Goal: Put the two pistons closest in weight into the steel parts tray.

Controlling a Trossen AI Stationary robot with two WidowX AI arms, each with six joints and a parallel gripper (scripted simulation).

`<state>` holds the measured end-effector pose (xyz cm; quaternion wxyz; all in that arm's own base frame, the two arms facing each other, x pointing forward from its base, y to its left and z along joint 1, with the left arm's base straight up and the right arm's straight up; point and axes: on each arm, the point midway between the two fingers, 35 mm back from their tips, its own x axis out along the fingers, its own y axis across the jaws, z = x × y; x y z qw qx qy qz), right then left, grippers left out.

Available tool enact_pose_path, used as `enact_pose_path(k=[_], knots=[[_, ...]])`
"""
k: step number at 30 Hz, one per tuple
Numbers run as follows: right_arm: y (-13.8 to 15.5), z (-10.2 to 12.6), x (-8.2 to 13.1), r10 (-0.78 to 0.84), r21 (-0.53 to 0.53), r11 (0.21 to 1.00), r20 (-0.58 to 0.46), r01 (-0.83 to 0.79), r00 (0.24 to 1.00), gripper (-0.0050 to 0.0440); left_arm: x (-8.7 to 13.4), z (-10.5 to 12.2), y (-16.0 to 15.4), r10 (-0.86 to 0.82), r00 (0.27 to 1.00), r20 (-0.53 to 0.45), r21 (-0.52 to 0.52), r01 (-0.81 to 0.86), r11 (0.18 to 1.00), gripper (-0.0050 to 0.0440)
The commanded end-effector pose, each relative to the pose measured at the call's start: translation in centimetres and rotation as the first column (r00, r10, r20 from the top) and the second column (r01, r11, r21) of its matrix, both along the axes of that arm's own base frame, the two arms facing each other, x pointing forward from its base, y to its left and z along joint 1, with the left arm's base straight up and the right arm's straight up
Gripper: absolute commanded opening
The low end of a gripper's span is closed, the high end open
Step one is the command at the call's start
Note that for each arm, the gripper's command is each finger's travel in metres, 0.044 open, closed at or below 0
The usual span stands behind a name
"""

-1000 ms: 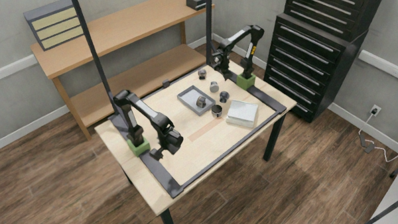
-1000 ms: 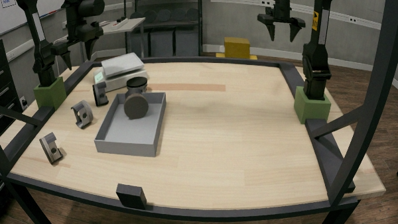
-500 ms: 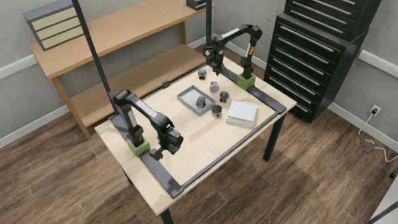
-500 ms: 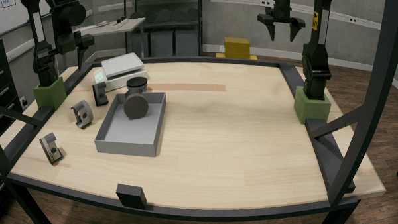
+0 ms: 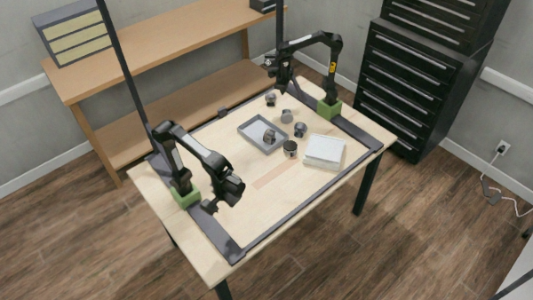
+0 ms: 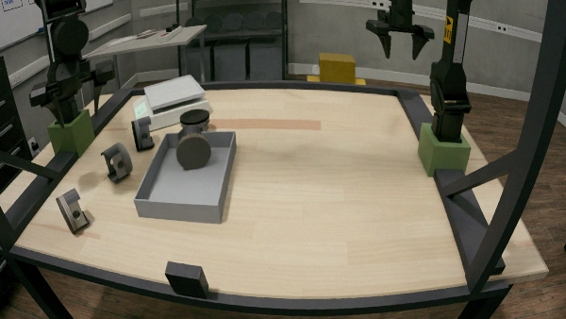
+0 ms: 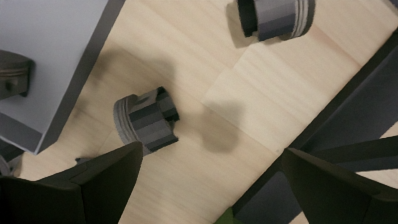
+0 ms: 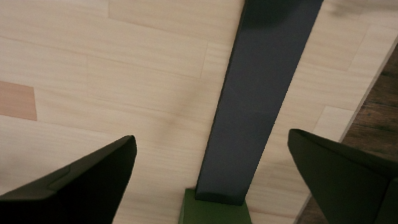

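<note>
Gray walls (image 5: 178,13) (image 6: 401,61) meet a brown wood-plank floor (image 5: 320,248) (image 6: 542,137). A pale wood counter (image 5: 262,209) (image 6: 302,226) stands near a 2-level wooden shelf bench (image 5: 178,37). Beyond are black drawer cabinets (image 5: 406,67) and 1 yellow box (image 6: 337,68); soft shadows fall across the floor.

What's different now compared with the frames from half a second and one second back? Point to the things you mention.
The left gripper (image 5: 282,87) (image 6: 76,119) (image 7: 213,152) has swung toward the wooden shelf's side of the table, ending lower and further left in the exterior view. Nothing was grasped or released. The right gripper (image 5: 221,207) (image 6: 401,58) (image 8: 211,139), tray (image 5: 255,126) (image 6: 189,189) (image 7: 55,40) and pistons (image 5: 290,148) (image 6: 193,151) (image 7: 147,122) stayed put.
</note>
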<state>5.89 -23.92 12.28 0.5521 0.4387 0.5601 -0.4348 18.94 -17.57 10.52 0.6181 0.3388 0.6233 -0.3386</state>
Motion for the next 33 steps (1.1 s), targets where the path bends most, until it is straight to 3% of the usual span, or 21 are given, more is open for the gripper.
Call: enact_pose_path(k=[1, 21, 33], knots=[[-0.5, 0.8, 0.2, 0.007, -0.031, 0.999, 0.01, -0.006, 1.0, 0.04, 0.5, 0.8, -1.9, 0.011, 1.0, 0.026, -0.018, -0.011, 1.0, 0.0378], [-0.5, 0.8, 0.2, 0.007, -0.031, 0.999, 0.01, -0.006, 1.0, 0.04, -0.6, 0.9, -10.9, 0.011, 1.0, 0.022, -0.022, -0.011, 1.0, 0.0378], [-0.5, 0.8, 0.2, 0.007, -0.031, 0.999, 0.01, -0.006, 1.0, 0.04, -0.6, 0.9, -11.0, -0.208, 0.977, 0.043, 0.021, 0.207, 0.978, 0.0378]])
